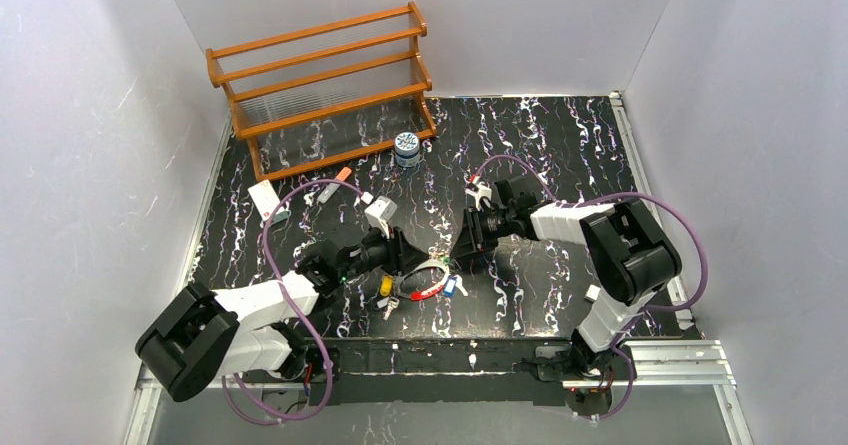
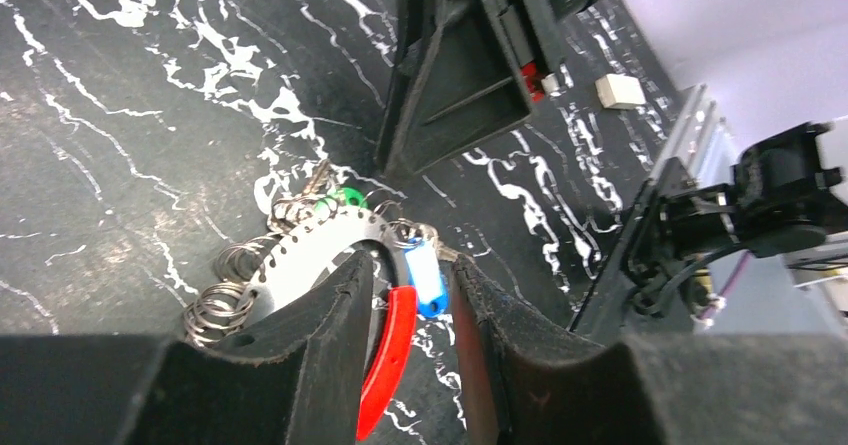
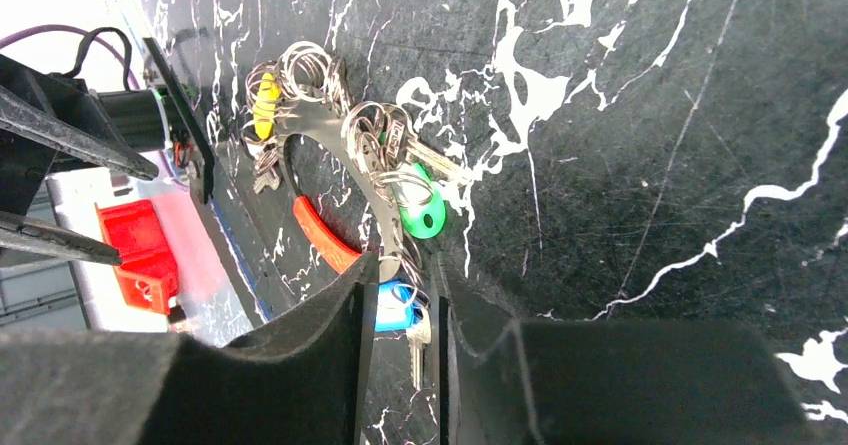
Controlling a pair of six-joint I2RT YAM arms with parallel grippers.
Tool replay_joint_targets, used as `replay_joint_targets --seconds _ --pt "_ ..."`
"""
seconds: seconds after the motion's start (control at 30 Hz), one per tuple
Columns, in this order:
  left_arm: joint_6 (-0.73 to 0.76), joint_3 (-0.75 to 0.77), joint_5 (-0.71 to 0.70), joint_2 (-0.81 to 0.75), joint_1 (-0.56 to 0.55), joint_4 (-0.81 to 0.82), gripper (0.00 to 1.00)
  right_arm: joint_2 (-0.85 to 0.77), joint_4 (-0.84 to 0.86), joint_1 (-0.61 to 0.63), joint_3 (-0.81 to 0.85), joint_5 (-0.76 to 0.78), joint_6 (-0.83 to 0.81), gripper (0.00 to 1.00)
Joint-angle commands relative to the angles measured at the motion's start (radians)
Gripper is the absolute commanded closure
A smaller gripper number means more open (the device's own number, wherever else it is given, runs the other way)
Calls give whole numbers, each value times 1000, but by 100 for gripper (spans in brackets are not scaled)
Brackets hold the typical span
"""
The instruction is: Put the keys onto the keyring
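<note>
The keyring [image 1: 428, 270] lies on the black marbled table between both arms, a white-silver arc [image 2: 310, 255] [image 3: 330, 130] with a red part [image 2: 392, 350] [image 3: 320, 235] and many small split rings. A yellow key [image 1: 386, 285] [image 3: 265, 105], a green key [image 2: 345, 198] [image 3: 425, 215] and a blue key [image 1: 452, 286] [image 2: 428, 277] [image 3: 395, 305] hang on it. My left gripper [image 1: 420, 265] [image 2: 412, 285] stands partly open, clear of the red part. My right gripper [image 1: 455, 255] [image 3: 402, 275] is closing on the blue key, head and blade between its pads.
A wooden rack [image 1: 320, 85] stands at the back left, with a blue-white jar [image 1: 406, 150] in front of it. An orange-tipped marker [image 1: 335, 185] and a white card [image 1: 265, 200] lie at the left. A small white block [image 1: 592, 292] [image 2: 620, 90] sits by the right arm's base.
</note>
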Motion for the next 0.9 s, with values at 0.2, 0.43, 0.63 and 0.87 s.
replay_joint_targets --seconds 0.2,0.43,0.63,0.87 --pt "-108 -28 123 -3 49 156 66 75 51 -6 56 -90 -18 75" --pt "-111 -23 139 12 58 160 66 102 55 -6 66 -127 -21 76" --pt "-119 -21 136 16 67 170 66 108 64 -5 59 -179 -20 77" --pt "-122 -21 145 13 74 174 66 97 54 -5 37 -154 -35 63"
